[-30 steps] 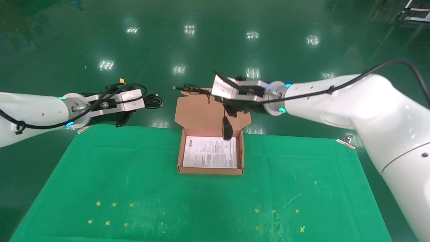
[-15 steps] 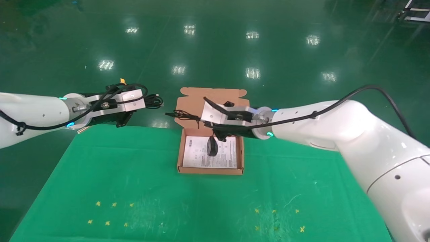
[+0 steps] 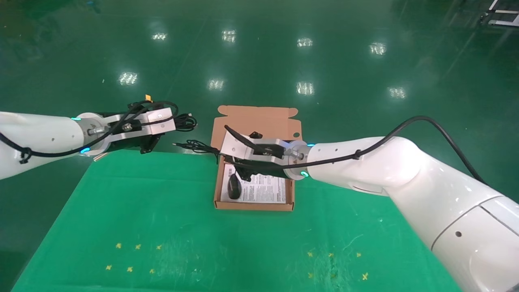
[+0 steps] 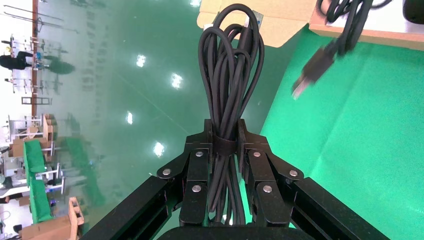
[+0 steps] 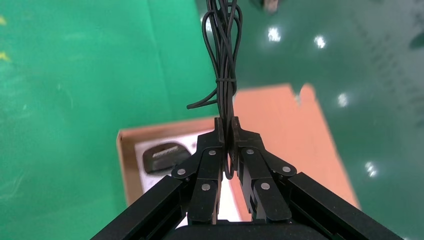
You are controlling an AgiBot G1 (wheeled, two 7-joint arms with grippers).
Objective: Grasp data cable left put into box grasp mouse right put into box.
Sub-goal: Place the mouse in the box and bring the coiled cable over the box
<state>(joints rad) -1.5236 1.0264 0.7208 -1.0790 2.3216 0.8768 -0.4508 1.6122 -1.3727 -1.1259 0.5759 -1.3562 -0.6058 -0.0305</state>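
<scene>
The open cardboard box (image 3: 254, 206) stands at the table's back centre, lid (image 3: 259, 121) up, a white sheet (image 3: 267, 190) inside. My right gripper (image 3: 221, 155) hovers over the box's left back corner, shut on the mouse's bundled cord (image 3: 196, 145). The black mouse (image 3: 234, 188) is low in the box's left part, on or just above the sheet; it also shows in the right wrist view (image 5: 162, 156) beyond the gripper (image 5: 227, 131). My left gripper (image 3: 175, 123) is held left of the box past the table's back edge, shut on the looped data cable (image 3: 185, 121), which also shows in the left wrist view (image 4: 229, 75).
A green cloth (image 3: 243, 243) covers the table, with small yellow cross marks at the front left (image 3: 134, 257) and front right (image 3: 332, 263). A clip (image 3: 100, 156) sits at the back left corner. The mouse cord's plug (image 4: 307, 80) dangles in the left wrist view.
My right gripper has moved down and to the left with the mouse, from above the box's back wall to its left part. The left arm has not moved.
</scene>
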